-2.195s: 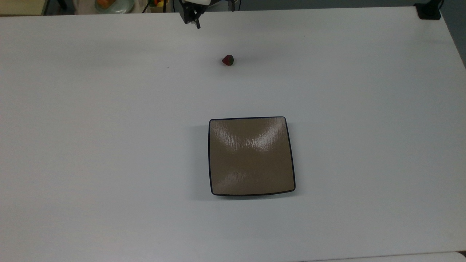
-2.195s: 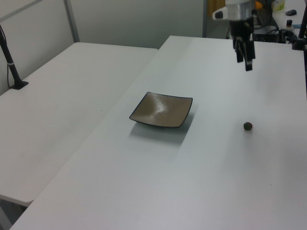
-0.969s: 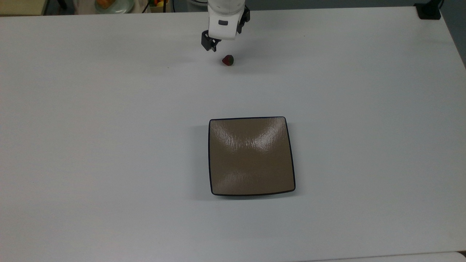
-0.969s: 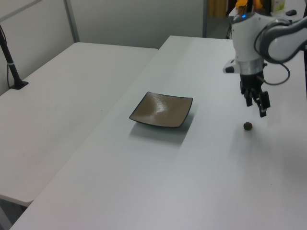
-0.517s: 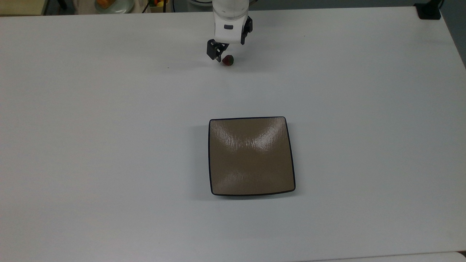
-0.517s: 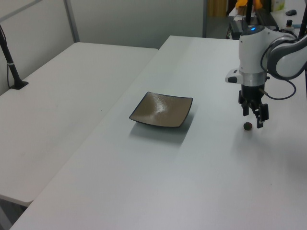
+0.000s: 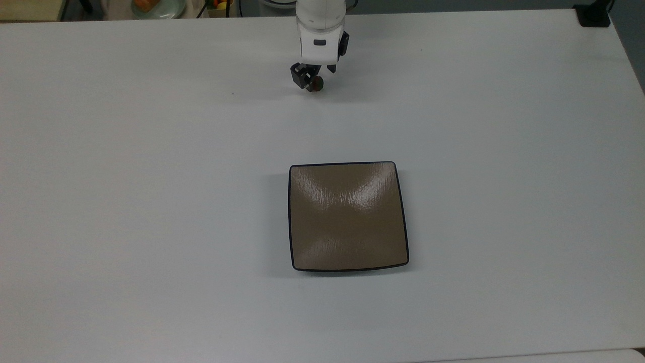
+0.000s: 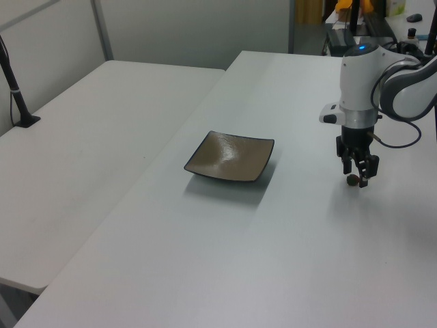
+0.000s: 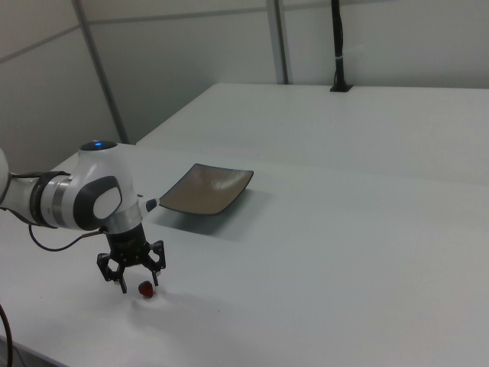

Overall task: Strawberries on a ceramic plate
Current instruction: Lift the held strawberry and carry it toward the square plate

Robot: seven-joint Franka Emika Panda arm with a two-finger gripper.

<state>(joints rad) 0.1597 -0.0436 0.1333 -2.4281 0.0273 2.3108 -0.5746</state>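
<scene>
The tiny red strawberry (image 7: 316, 85) lies on the white table near the far edge in the top view. My gripper (image 7: 315, 78) hangs open just above it, one finger on either side, not touching it that I can tell. In the right view the strawberry (image 9: 144, 289) sits just below the gripper (image 9: 138, 281) and close to one fingertip. The left view puts the gripper (image 8: 358, 176) right over the strawberry (image 8: 351, 180). The square tan-brown ceramic plate (image 7: 347, 217) lies bare near the table's middle, well apart from the gripper.
A black clamp base (image 7: 593, 15) stands at the top view's top right corner. A greenish dish with fruit (image 7: 153, 7) sits beyond the far edge. A second white table (image 8: 82, 137) with a black pole (image 8: 15, 85) adjoins on the left view's left.
My gripper has come from the table's far edge, dropped down towards the strawberry and now brackets it with open fingers. Strawberry and plate have not moved.
</scene>
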